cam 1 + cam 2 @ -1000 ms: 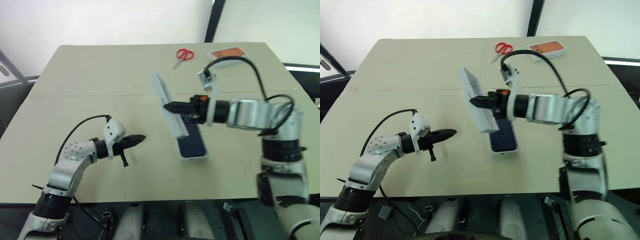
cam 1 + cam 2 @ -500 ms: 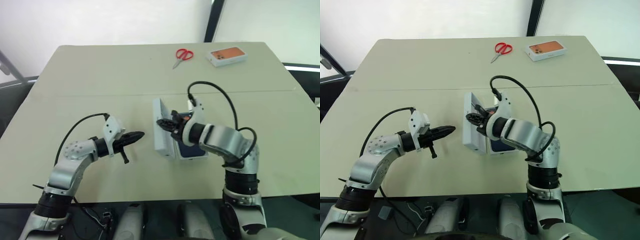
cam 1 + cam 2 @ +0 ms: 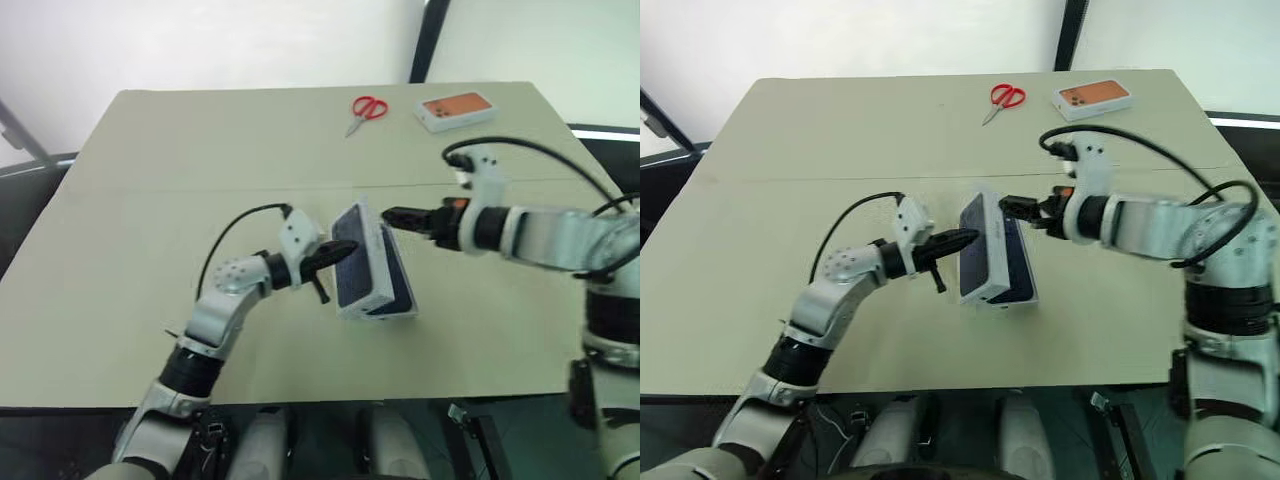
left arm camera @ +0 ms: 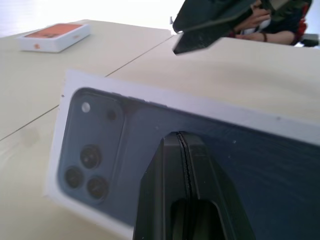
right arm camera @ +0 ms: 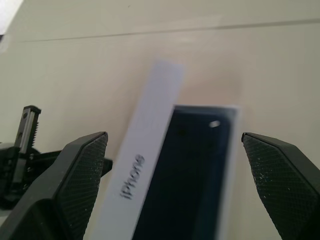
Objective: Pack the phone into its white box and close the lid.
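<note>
Left eye view: the lid stands tilted on its long edge over the white box, printed face toward the robot's left. The phone lies in the white box on the table, partly hidden behind the lid. Left gripper, fingers pressed together, has its tip against the lid's printed face. Right gripper hangs just beside the lid's upper edge, apart from it. Scissors with red handles and a white box with an orange phone picture lie at the far side of the table, well apart from the work.

Right eye view: same layout; the lid leans between the two gripper tips.

Left wrist view: closed black fingers meet at a seam and rest against the lid's printed dark blue phone picture, camera lenses visible on the print. The right gripper's dark tip shows beyond the lid's upper edge.

Right wrist view: both fingers spread wide, nothing between them. Beyond them, the lid's white side with lettering leans over the dark phone in the box.
</note>
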You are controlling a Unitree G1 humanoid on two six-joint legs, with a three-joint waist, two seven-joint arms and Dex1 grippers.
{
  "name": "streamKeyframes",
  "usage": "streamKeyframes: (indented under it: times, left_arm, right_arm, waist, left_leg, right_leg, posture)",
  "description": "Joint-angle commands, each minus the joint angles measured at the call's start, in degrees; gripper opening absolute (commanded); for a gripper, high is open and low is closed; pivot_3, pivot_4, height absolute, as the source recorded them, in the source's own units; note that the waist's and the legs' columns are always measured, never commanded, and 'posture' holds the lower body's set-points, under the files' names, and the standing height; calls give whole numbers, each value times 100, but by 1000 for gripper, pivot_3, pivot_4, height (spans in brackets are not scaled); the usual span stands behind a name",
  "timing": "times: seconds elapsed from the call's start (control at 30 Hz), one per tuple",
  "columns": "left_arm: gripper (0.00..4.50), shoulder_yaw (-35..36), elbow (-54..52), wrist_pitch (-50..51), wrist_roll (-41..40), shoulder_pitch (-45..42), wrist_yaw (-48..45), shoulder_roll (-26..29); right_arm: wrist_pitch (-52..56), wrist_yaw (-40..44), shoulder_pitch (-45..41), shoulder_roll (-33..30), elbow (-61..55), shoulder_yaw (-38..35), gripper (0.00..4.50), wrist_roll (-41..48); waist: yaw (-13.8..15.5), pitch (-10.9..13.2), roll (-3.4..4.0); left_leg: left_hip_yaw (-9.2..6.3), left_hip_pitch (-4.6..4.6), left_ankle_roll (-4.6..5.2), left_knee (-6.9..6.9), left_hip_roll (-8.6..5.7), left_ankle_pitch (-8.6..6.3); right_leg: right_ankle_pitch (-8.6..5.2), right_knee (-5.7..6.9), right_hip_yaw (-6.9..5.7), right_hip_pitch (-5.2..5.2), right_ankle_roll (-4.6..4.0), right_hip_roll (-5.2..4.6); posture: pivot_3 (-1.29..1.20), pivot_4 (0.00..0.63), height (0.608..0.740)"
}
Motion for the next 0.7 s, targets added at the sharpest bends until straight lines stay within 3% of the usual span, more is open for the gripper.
streamKeyframes:
  times: [0.03,0.23,0.33,0.43,0.63,0.7]
  left_arm:
    - [0,-1,-97,-117,22,-51,-23,-53]
    - [0,523,-438,305,-299,44,84,161]
    - [0,821,-702,638,-525,120,142,338]
    - [0,1039,-898,925,-334,356,161,951]
    - [0,674,-780,1464,-72,392,39,1560]
    - [0,424,-838,1600,-5,371,-90,1639]
  right_arm:
    - [-331,1353,8,-507,-336,470,4467,-1663]
    - [-1202,3213,370,-1207,-998,1297,4467,-3816]
    - [-1530,3828,535,-1327,-1149,1448,4467,-4472]
    - [-1931,4600,706,-1492,-1342,1680,3625,-5101]
    - [-2524,5435,908,-1579,-1579,2258,526,-6384]
    - [-2648,5633,941,-1563,-1609,2359,526,-6702]
  waist:
    - [-16,0,1]
    - [35,1,3]
    - [38,1,3]
    - [36,2,3]
    - [66,3,3]
    - [67,3,3]
  left_leg:
    - [0,2,0,-2,4,0]
    - [-6,0,-1,-1,10,0]
    - [-8,-1,-1,0,8,0]
    - [-9,0,-2,0,8,0]
    - [-10,2,-3,0,2,1]
    - [-11,1,-4,0,-2,1]
  right_leg:
    - [0,1,1,-1,0,3]
    - [0,3,2,-6,0,12]
    - [0,0,2,-5,0,8]
    - [0,0,2,-3,0,7]
    - [0,-1,1,-1,0,2]
    - [0,-6,0,1,0,-3]
  posture:
    - [0,150,697]
    - [0,150,697]
    - [0,150,697]
    - [0,150,697]
    - [0,150,697]
    - [0,150,697]
